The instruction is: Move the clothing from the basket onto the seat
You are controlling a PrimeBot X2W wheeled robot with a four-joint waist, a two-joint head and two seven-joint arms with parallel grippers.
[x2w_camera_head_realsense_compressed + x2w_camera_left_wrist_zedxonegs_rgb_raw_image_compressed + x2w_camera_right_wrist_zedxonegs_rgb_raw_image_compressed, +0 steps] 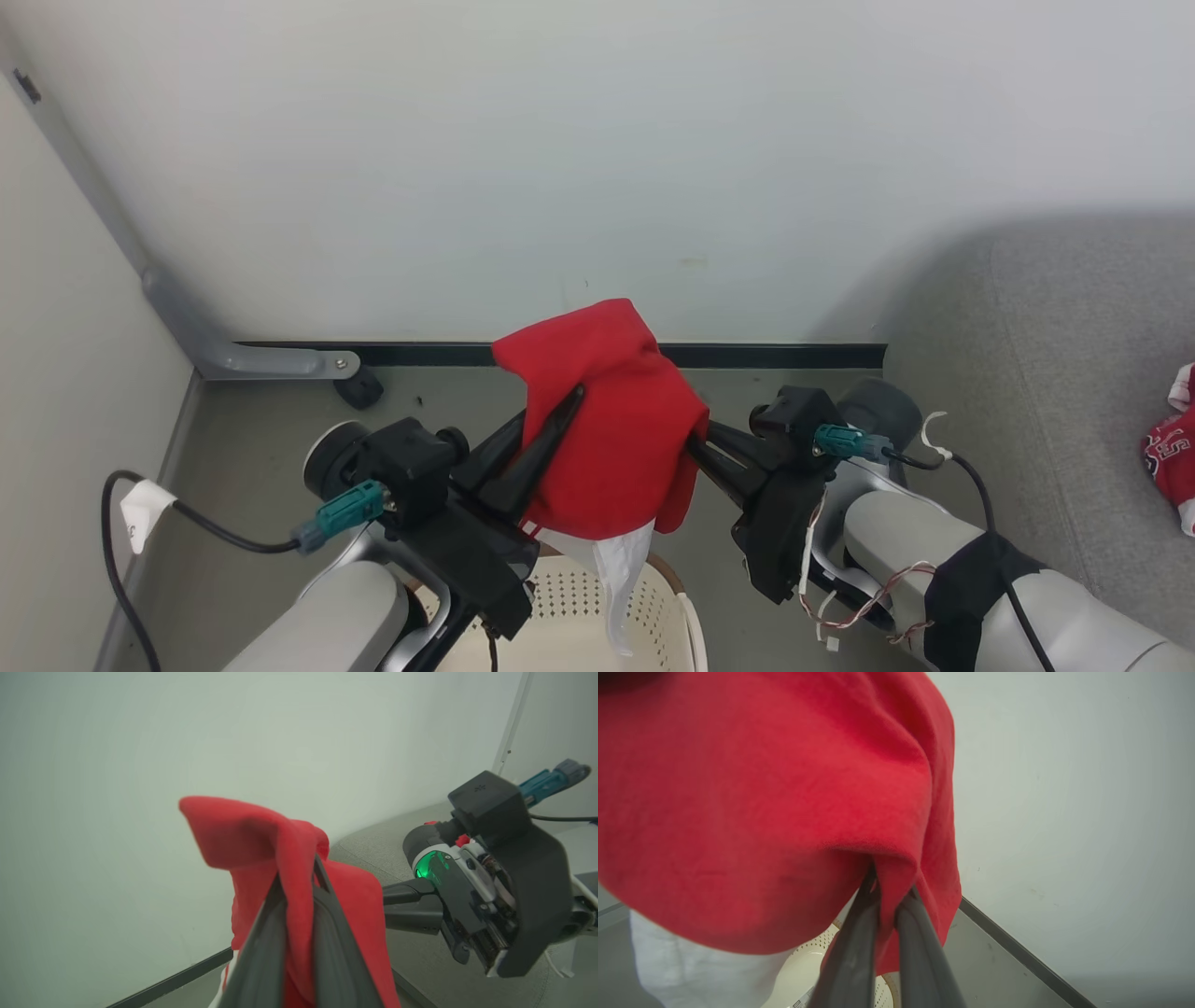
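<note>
1. Red cloth of the held jersey [607,420] covers the right gripper [892,886] at its tips in the head view. The right wrist view shows its jaws pressed together on a fold.
2. The left gripper [560,406] pinches the same jersey from 9 o'clock.
3. The basket [569,607], at 6 o'clock below the jersey, is cut off by the frame edge and partly hidden by a hanging white strip [621,569].
4. Count: two grippers, one basket, one sofa [1055,373], two garments. The second jersey [1172,448] lies on the sofa at 3 o'clock, cropped.
</note>
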